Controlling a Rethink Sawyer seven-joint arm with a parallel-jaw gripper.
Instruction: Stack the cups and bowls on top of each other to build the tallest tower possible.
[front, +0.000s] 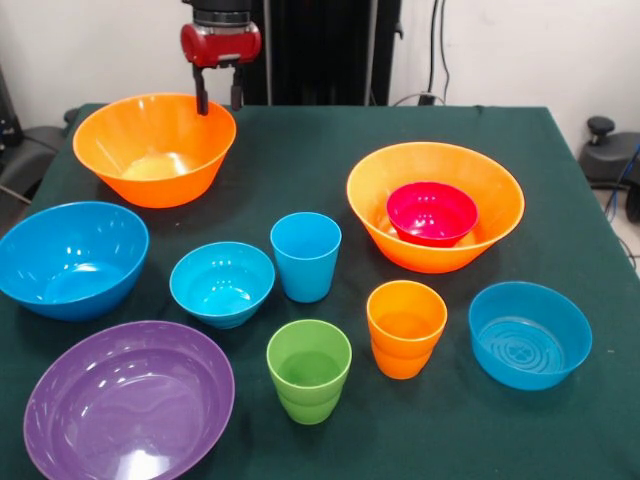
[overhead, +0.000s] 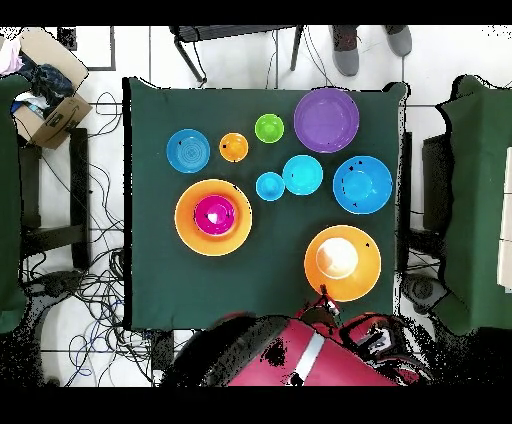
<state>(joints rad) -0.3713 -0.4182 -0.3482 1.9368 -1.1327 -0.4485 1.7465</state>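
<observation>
My gripper (front: 218, 100) is open and empty, its fingertips (front: 201, 102) hanging just above the far rim of the empty large orange bowl (front: 150, 160) at far left; the gripper also shows in the overhead view (overhead: 325, 297). The small red bowl (front: 432, 212) sits inside the second orange bowl (front: 485, 195). The large blue bowl (front: 72, 258), two smaller blue bowls (front: 222, 283) (front: 529, 334) and the purple bowl (front: 130, 400) stand apart. The blue cup (front: 305, 256), green cup (front: 309, 370) and orange cup (front: 405, 328) stand upright in the middle.
The dark green table (front: 300, 150) ends close behind the gripper. In the overhead view a person's feet (overhead: 370, 40) show beyond the table's far edge, and a cardboard box (overhead: 45, 100) sits on the floor at the left.
</observation>
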